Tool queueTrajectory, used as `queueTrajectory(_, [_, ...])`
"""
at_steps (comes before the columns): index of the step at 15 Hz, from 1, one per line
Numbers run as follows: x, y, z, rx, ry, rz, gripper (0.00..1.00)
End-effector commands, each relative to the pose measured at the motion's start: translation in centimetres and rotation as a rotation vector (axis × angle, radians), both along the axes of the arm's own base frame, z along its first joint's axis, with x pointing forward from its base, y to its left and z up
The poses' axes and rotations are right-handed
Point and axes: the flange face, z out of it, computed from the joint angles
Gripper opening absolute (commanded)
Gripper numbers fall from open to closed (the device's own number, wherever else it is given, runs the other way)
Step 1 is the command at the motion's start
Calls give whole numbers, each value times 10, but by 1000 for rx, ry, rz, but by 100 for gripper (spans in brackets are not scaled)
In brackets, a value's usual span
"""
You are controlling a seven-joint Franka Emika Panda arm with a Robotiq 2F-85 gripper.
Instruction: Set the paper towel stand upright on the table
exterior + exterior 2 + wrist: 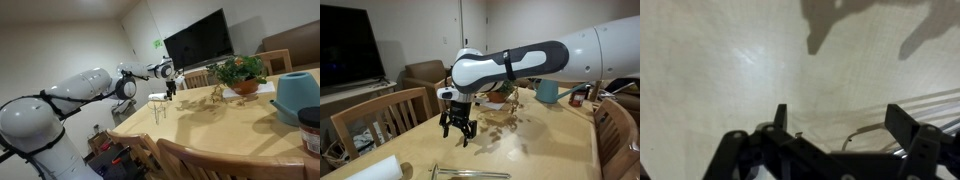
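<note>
Progress: little done. Paper towel stand [470, 174] seems to lie on its side on surface [555, 150], at bottom edge of an exterior view (thin wire, hard to read). Gripper [458, 130] spread wide, empty, hovers just above surface near stand, not touching. Remaining: reach post, pinch, tip up onto ring base, release.
</note>
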Motion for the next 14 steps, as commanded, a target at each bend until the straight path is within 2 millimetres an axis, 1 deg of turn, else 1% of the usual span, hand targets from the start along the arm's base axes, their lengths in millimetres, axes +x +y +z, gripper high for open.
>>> queueTrajectory(1, [4,13,13,-27,-97,-9,100])
queueTrajectory(5, [6,25,15,-50,-180,-16,100])
queueTrajectory(7, [5,26,14,-66,-189,-13,100])
queueTrajectory(8, [4,24,13,-33,-156,5,100])
queueTrajectory(13, [4,25,12,-48,-162,4,100])
queueTrajectory(14, [-1,29,18,-65,-128,20,100])
